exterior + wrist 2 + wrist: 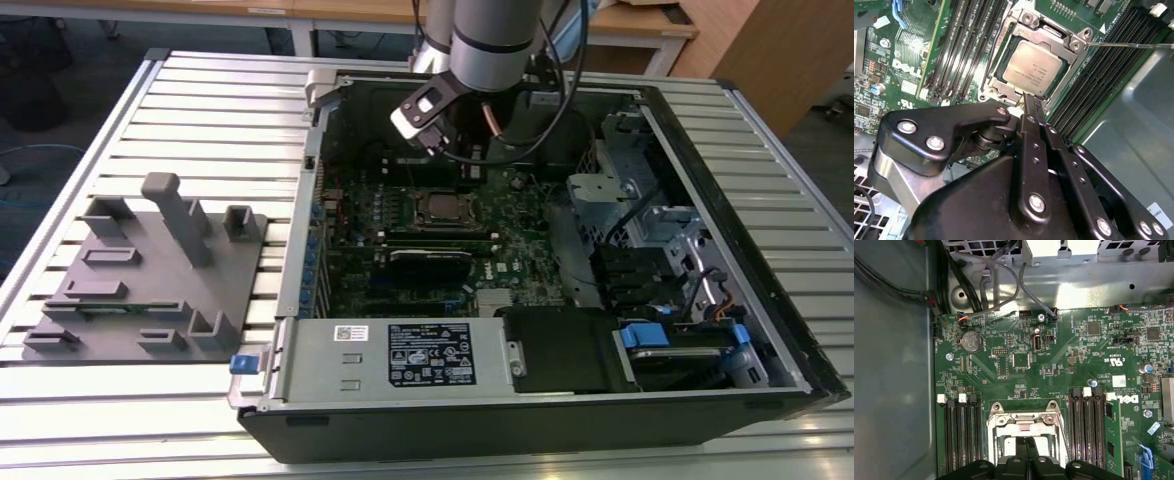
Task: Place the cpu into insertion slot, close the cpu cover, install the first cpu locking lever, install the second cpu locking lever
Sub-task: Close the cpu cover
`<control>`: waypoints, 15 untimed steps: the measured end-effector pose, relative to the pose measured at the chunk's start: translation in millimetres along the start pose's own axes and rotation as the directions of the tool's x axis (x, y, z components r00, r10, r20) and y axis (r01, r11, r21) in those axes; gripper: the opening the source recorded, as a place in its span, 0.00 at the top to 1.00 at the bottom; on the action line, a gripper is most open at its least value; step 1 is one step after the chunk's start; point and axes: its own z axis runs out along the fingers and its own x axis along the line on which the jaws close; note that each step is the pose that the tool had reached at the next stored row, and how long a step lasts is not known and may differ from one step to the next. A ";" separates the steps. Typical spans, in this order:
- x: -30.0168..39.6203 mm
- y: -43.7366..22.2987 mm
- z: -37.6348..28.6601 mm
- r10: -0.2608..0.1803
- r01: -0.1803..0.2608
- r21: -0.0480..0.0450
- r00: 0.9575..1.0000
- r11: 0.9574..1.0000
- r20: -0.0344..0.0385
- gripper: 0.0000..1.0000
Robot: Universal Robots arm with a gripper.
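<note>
Shows the slim black jaws pressed together, nothing visible between them, tips at the edge of the small square silver-rimmed insertion slot (988,92). Finds the flat silver-grey square cpu (1032,64) seated in that slot, under the thin shiny metal cpu cover (1051,31). Has a thin silver lever rod (1134,45) beside the slot. Leaves the cpu's faint print unreadable.

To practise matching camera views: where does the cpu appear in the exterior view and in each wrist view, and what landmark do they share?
Exterior view: the cpu lies near the middle of the board.
Second wrist view: the cpu sits just beyond the end effector tips.
First wrist view: the cpu is a pale patch partly behind the end effector.
Shared landmark: the silver cover framing it.
</note>
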 end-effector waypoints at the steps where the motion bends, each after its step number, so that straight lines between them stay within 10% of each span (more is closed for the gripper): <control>1: -0.1 -0.5 0.1 0.000 0.000 0.000 1.000 1.000 0.000 0.90; 15: -0.6 -5.5 5.6 0.000 0.000 0.003 1.000 1.000 0.000 0.90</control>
